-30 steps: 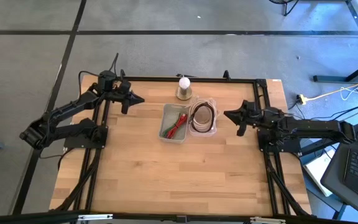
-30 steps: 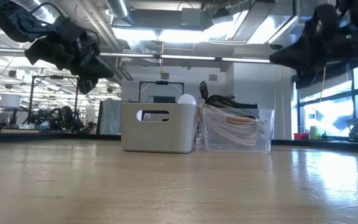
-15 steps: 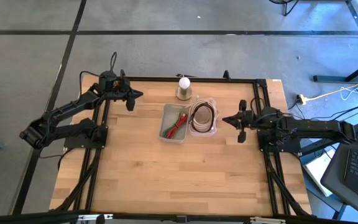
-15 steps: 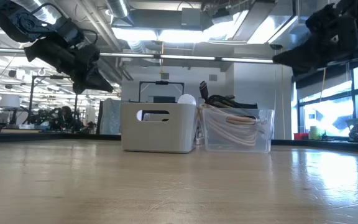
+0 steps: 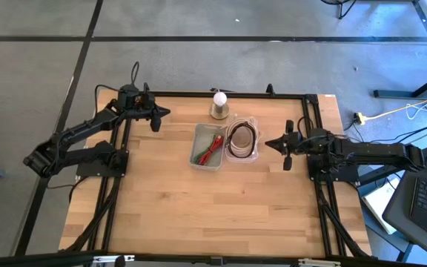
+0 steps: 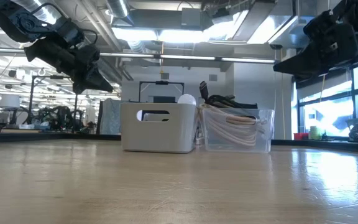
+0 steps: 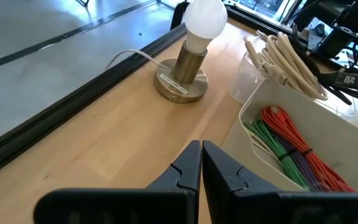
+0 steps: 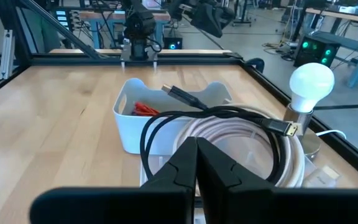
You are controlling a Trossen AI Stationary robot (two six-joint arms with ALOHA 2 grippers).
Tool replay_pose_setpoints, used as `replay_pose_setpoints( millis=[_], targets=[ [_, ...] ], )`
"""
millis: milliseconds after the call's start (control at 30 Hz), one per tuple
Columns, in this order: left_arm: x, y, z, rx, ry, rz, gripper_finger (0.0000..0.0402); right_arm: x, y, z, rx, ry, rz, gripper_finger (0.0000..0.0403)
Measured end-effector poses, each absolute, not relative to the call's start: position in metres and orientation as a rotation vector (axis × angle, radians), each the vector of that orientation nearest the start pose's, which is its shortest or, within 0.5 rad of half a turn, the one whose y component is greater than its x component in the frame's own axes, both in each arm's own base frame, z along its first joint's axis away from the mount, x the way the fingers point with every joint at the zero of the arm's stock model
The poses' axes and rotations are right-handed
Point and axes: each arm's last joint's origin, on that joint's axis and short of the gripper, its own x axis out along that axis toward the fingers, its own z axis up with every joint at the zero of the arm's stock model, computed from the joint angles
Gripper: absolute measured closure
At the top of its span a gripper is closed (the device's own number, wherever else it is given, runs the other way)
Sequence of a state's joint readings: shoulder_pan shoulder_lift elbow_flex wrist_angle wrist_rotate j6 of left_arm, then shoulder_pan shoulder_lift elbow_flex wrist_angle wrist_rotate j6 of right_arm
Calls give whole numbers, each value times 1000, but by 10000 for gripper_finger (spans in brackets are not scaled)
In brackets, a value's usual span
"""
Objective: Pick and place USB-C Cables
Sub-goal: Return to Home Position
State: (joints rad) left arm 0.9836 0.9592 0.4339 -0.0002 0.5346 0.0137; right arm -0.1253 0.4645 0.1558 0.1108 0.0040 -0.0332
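Cream-white cable coils (image 8: 241,144) lie in a clear container (image 5: 242,139), with a black cable loop (image 8: 166,117) on top of them. Beside it stands a white bin (image 5: 199,157) holding red (image 7: 294,134), green (image 7: 277,148) and purple (image 7: 308,169) cable bundles. My left gripper (image 7: 201,163) hovers shut above the table left of the bin (image 5: 167,113), pointing toward it. My right gripper (image 8: 196,155) hovers shut to the right of the clear container (image 5: 267,143), pointing at it. Neither touches anything.
A white bulb on a round metal base (image 5: 219,104) stands at the table's far edge behind the two containers. A black frame rail (image 7: 73,102) runs along that edge. Bare wood (image 5: 206,211) stretches across the near half of the table.
Both wrists have rolled about their own axes. My left gripper has shifted slightly toward the far edge and tipped a little downward. My right gripper has shifted slightly toward the near edge. The cables and containers have stayed where they were.
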Motion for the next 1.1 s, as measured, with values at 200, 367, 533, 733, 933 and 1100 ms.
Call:
replay_pose_setpoints(
  millis=[200,367,533,733,933,1100],
  targets=[
    [118,151,202,-352,387,435,391,126,-16,182,-20,241,-125,389],
    [118,151,202,-352,387,434,393,107,-8,178,-23,297,-80,384],
    [118,151,202,-351,387,435,395,94,-5,174,-27,317,-52,384],
    [118,151,202,-352,387,434,391,82,-3,175,-30,275,-35,389],
    [118,150,202,-352,387,434,394,83,0,173,-35,266,-1,385],
    [118,151,202,-352,387,435,394,94,4,172,-35,50,41,384]
  ],
)
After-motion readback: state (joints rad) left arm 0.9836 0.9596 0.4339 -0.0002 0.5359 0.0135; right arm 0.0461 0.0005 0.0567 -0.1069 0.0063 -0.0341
